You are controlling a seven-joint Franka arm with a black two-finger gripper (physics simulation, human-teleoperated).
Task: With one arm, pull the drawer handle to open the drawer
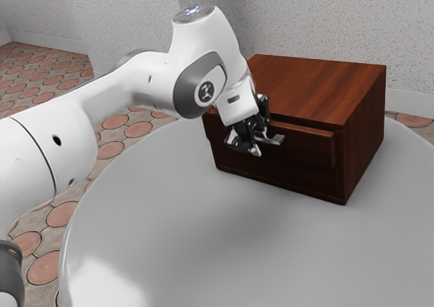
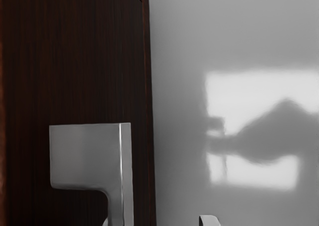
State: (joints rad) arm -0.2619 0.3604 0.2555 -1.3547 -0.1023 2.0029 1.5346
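A dark brown wooden box (image 1: 319,83) with sharp corners sits on the smooth round grey table (image 1: 203,239). Its flat drawer front (image 1: 305,148) sticks out just a little from the box. The shiny silver metal handle (image 1: 277,139) is on that front, square and bent like a hook. The white arm's black gripper (image 1: 252,139) is at the handle, with its fingers apart around it, not squeezing. One fingertip (image 2: 209,220) is off the handle. The table in front is bare and wide.
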